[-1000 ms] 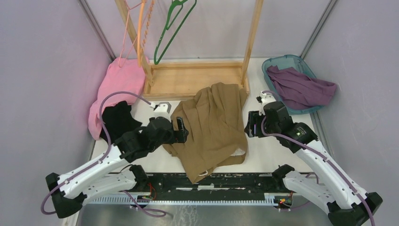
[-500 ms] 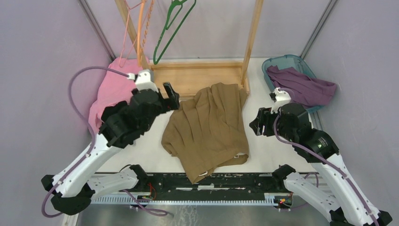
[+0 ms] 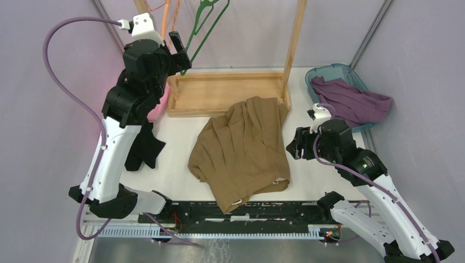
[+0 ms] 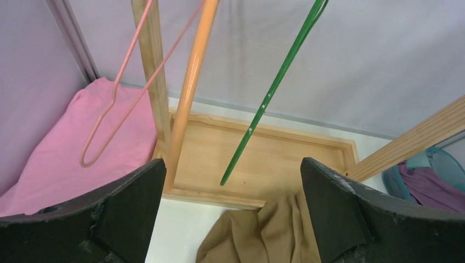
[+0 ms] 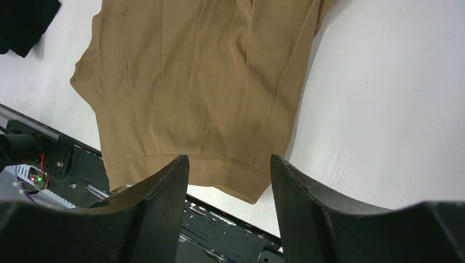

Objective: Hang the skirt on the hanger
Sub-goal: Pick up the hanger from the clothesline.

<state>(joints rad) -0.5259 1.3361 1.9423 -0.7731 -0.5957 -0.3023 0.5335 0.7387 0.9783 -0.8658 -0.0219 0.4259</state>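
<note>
The brown skirt [image 3: 241, 148] lies crumpled flat on the white table, its top edge against the wooden rack base [image 3: 230, 93]. A green hanger [image 3: 200, 33] hangs from the rack above. My left gripper [image 3: 180, 52] is raised high beside it, open and empty. In the left wrist view the green hanger [image 4: 268, 98] dangles ahead between the open left gripper's [image 4: 233, 164] fingers, with the skirt [image 4: 268, 235] below. My right gripper [image 3: 293, 147] hovers open at the skirt's right edge. In the right wrist view the gripper [image 5: 229, 159] is above the skirt [image 5: 197, 82] hem, holding nothing.
An orange hanger [image 4: 189, 87] and a pink hanger [image 4: 109, 109] hang left of the green one. A pink cloth [image 4: 71, 142] and a black cloth [image 3: 142, 148] lie at the left. A teal basket [image 3: 334, 71] holding a purple cloth [image 3: 348, 101] stands back right.
My left arm has lifted higher from above the table beside the skirt and swung up and back to the hangers. My right arm shifted only slightly at the skirt's right edge. The skirt has not moved.
</note>
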